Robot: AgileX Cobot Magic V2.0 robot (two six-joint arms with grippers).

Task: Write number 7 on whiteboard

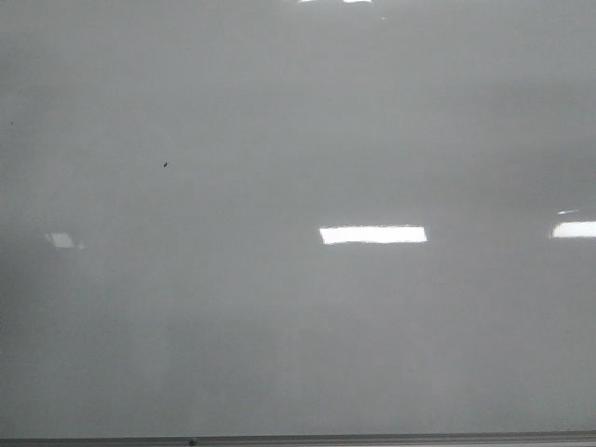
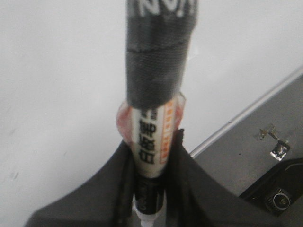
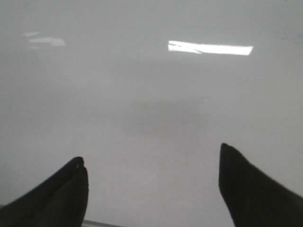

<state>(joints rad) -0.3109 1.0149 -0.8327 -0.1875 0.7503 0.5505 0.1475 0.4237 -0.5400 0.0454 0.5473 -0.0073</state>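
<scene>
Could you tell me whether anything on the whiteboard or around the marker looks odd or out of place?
Only a tiny dark speck on the whiteboard. No number is drawn yet. The left pincer grips the marker.

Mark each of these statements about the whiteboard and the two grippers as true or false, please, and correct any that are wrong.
1. A 7 is already drawn on the whiteboard. False: the front view shows only a tiny dark speck and light reflections, no stroke.
2. The left gripper holds a marker. True: its fingers close around the marker's barrel.
3. The right gripper holds an eraser. False: its fingers stand wide apart with only bare board between them.
4. The marker's upper part is wrapped in dark tape. True.
5. Both arms show in the front view. False: neither arm is visible there, only the board and its frame edge.
</scene>
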